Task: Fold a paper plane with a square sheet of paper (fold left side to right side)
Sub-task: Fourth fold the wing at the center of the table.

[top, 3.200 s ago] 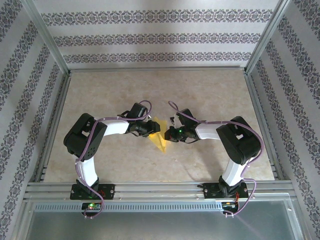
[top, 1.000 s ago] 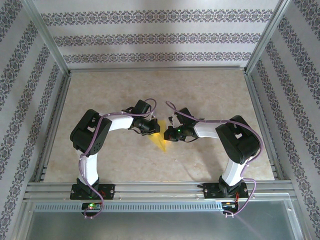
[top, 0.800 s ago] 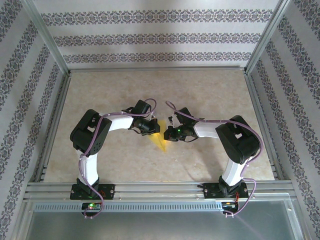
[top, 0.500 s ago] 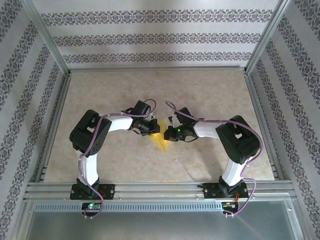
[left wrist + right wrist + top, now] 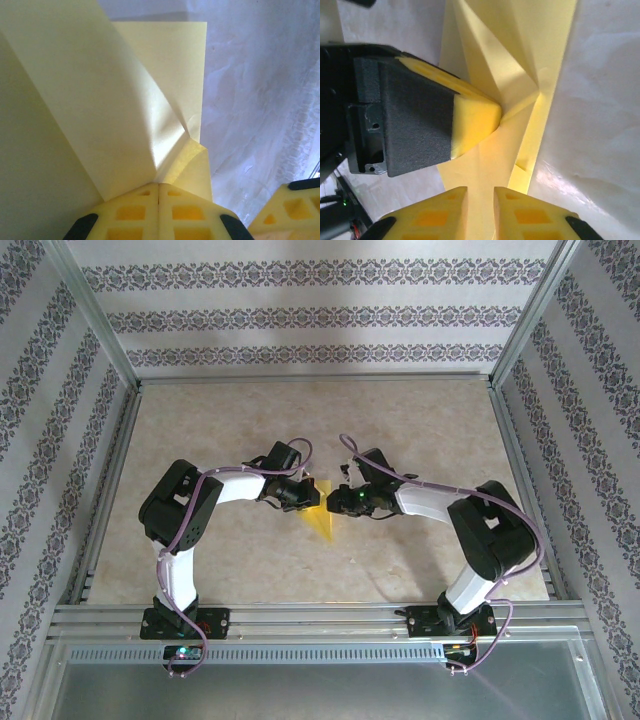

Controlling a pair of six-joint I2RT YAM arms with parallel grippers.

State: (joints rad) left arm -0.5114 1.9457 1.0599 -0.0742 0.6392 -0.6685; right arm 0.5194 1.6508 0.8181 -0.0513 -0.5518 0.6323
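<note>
At mid-table (image 5: 230, 570), the square sheet of paper (image 5: 321, 524) is lying partly folded, its point facing the arm bases. Behind that point, the left gripper (image 5: 159, 186) is clamping a creased corner, fingers pressed together. Facing it, the right gripper (image 5: 480, 194) is hovering over the sheet, fingers slightly parted.

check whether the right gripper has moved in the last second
Yes, slightly: the right gripper rose, elbow swinging out toward the table's right rail, fingers now parted over the yellow paper.
</note>
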